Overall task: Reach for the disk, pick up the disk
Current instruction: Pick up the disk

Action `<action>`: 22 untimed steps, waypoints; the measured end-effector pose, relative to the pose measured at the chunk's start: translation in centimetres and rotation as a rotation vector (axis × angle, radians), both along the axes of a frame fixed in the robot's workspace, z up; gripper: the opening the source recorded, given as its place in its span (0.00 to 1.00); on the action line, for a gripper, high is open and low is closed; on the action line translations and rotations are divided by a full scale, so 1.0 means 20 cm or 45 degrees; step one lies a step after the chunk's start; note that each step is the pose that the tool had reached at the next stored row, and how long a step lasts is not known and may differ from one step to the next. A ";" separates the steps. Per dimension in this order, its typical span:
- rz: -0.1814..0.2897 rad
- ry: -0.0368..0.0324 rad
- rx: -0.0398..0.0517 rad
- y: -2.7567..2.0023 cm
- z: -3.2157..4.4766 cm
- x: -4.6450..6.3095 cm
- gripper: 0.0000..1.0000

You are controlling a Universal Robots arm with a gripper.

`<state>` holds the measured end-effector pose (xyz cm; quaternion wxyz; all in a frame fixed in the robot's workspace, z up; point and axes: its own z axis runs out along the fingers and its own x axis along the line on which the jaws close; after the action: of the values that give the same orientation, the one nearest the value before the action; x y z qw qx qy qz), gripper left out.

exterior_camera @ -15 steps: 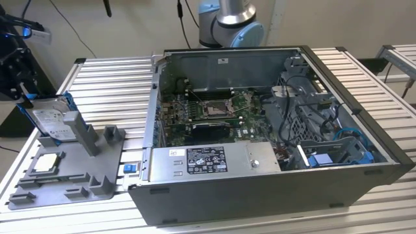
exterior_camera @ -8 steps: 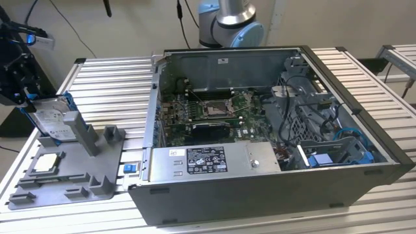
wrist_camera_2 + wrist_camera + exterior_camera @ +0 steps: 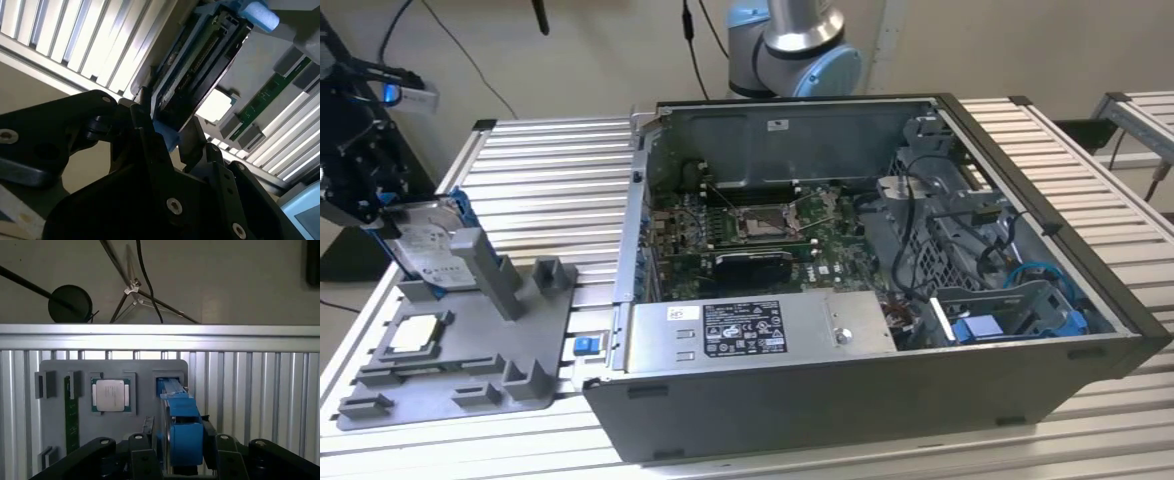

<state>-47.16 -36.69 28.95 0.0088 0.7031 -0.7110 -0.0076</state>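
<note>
Gripper (image 3: 180,437) open around the disk (image 3: 176,390), a finger (image 3: 146,432) on each side of its blue bracket. Disk stood on edge in grey fixture (image 3: 480,345) slot, beside the open computer case (image 3: 881,390).

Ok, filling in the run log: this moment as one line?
hand: straddling disk | disk: upright in gray fixture slot | lift: not yet

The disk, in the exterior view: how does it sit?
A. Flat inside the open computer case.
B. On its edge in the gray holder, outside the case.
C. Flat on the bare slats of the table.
B: the disk stands on its edge in a slot of the gray holder, to the exterior view's left of the computer case.
</note>
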 end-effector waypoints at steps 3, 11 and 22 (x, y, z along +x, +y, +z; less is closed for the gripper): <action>0.000 0.0000 0.000 0.000 -0.027 0.00 1.00; 0.000 0.0000 0.000 0.000 -0.100 0.00 1.00; 0.000 0.0001 0.020 0.000 -0.156 0.00 0.00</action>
<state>-47.17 -36.69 25.83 0.0033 0.7031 -0.7109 -0.0133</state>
